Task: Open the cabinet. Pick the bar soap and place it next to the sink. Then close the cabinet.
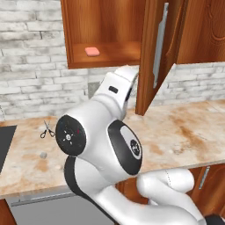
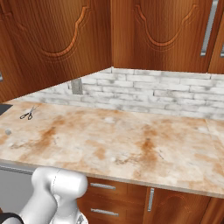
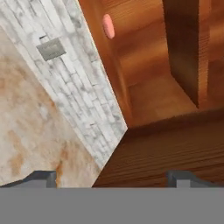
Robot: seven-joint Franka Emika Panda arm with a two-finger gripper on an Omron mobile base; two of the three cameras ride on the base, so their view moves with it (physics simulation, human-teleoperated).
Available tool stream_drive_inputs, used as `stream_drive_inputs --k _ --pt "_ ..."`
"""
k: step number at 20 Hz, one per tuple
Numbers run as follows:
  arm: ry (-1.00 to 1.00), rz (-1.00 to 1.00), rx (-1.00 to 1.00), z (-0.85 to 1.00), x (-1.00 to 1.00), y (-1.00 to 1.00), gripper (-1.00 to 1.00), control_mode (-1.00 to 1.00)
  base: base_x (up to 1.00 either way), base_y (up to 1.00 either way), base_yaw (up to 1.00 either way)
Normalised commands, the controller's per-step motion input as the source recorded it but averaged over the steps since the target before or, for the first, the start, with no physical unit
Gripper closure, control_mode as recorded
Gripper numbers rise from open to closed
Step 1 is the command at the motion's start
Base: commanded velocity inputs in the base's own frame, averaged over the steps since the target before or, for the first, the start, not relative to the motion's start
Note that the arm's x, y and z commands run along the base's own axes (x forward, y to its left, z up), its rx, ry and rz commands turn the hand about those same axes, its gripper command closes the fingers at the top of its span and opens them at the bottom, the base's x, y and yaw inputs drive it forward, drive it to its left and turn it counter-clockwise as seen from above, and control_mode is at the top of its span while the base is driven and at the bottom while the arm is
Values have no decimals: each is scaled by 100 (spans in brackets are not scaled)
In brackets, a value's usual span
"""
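Salmon-pink bar soap (image 1: 92,51), one small flat piece with rounded corners, lies on the smooth wooden shelf inside the reddish-brown wall cabinet (image 1: 105,26). Its long axis runs roughly along the shelf's front edge in the left base view, and it sits flat, near the shelf's left half. That cabinet's door (image 1: 156,52) stands swung out, edge-on to me, with one long vertical silver bar handle (image 1: 160,44) on it.

My gripper (image 3: 111,177) is released, the two dark fingertips (image 3: 41,177) spread wide with nothing between them (the hand view is rolled, so the soap (image 3: 108,25) shows as a pink oval at the top there). Under the cabinet runs a whitewashed rough brick backsplash (image 1: 30,74) carrying one grey square wall plate (image 3: 51,48).

Below, the marbled beige stone counter (image 1: 184,132), mottled with rusty stains, holds one small pair of black-handled scissors (image 1: 47,130) and one tiny grey lump (image 1: 43,154). At the counter's left edge sits the dark grey straight-edged sink (image 1: 6,143).
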Motion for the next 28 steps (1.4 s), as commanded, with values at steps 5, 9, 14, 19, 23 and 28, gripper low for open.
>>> stream_drive_inputs --k 5,9,14,19,23,28 --pt "24 0 -23 0 72 3 -100 -100 0 0 0" --pt "23 0 -19 0 56 32 -100 -100 0 0 0" --pt "14 -1 -20 0 47 42 -100 -100 0 0 0" --pt "-4 -19 -17 0 4 11 -100 -100 0 0 0" --pt "-22 -29 -10 0 -23 -2 -100 -100 0 0 0" --pt "-8 -31 -14 0 -6 -1 -100 -100 0 0 0"
